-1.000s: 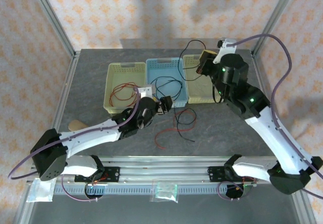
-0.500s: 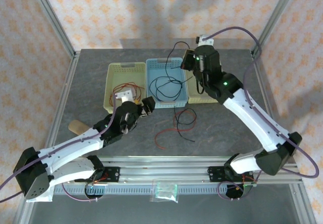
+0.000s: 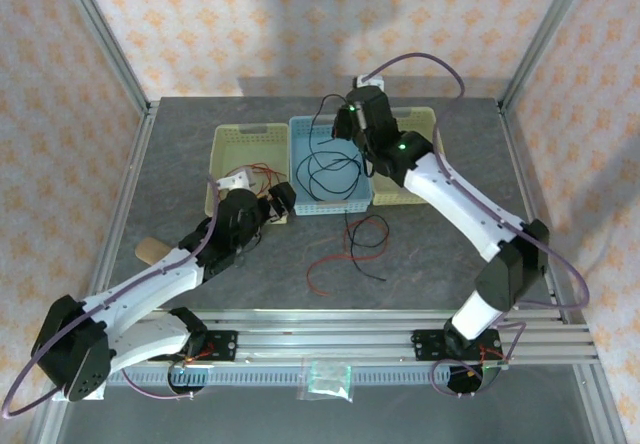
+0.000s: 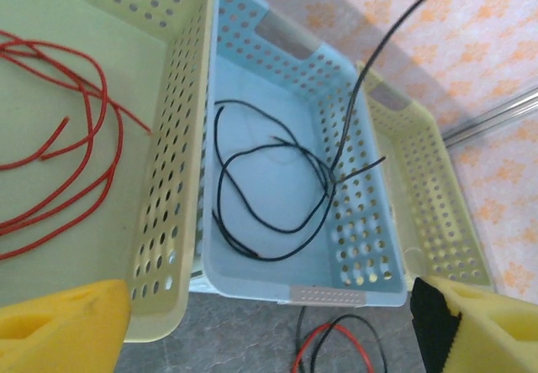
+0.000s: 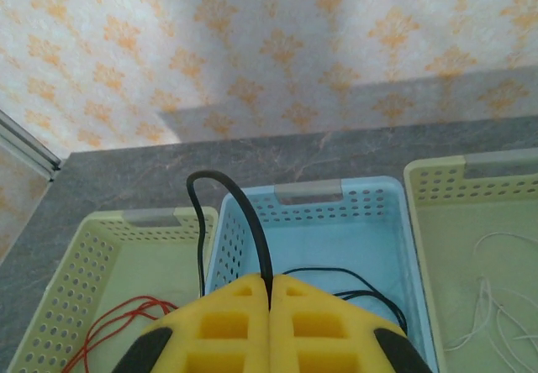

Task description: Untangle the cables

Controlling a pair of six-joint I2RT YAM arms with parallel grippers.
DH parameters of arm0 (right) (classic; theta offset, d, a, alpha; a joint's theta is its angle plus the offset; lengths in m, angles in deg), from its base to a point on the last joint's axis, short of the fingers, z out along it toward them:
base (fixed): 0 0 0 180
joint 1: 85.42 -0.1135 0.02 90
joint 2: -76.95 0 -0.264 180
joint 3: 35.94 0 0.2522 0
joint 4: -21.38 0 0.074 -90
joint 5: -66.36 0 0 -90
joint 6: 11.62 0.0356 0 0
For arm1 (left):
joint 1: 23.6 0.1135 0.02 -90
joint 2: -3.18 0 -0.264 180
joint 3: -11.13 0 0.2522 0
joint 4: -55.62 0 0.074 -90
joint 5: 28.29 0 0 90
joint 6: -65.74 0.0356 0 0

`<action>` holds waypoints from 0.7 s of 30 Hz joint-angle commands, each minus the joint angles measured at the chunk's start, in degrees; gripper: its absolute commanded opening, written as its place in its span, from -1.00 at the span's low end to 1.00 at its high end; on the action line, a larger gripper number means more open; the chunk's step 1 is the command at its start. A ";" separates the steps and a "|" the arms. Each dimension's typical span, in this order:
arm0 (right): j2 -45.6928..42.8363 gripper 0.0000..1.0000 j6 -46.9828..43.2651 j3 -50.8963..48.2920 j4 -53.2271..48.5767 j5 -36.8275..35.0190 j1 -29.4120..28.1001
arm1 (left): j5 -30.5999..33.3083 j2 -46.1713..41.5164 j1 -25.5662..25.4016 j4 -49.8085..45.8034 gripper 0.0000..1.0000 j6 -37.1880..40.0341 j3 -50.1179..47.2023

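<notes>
While the right gripper [image 5: 269, 282] hovers over the far end of the blue basket [image 3: 330, 207], its yellow fingers are pressed together on a black cable [image 5: 256, 234], which arches up out of the grip and drops back down into that basket. Seen from the left wrist, this strand hangs down to meet a coiled black cable [image 4: 277, 257] lying in loose loops on the blue floor; whether the two are one piece cannot be told

Three baskets stand side by side across the middle of the counter [image 3: 420, 264]. To the left of the blue one, the pale yellow basket [image 3: 222, 164] holds a red cable [image 4: 109, 150] in several loose curves. To the right, the other yellow basket [image 5: 471, 213] holds a thin white cable [image 5: 492, 302] toward its left side and middle

Close to the near right corner of the left basket, the left gripper [image 3: 272, 202] is spread wide and grips nothing; its yellow fingers [image 4: 59, 331] sit well apart at the bottom corners of the left wrist view, facing the baskets' near walls

On the counter just near of the blue basket, a loose black cable [image 3: 368, 234] and a loose red cable [image 3: 325, 264] lie crossed over each other, with neither gripper touching them
</notes>
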 commanded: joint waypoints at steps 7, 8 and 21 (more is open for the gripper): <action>7.42 -1.00 4.59 -0.31 0.68 4.18 0.22 | 0.61 5.74 0.40 -4.60 0.81 0.01 6.06; 8.10 -1.00 4.93 -0.71 0.90 4.10 0.23 | 0.75 6.29 0.40 -5.21 0.82 0.23 6.89; 20.18 -1.00 8.18 2.23 -4.44 -4.02 1.06 | 2.51 7.31 0.37 -5.37 0.97 3.06 8.79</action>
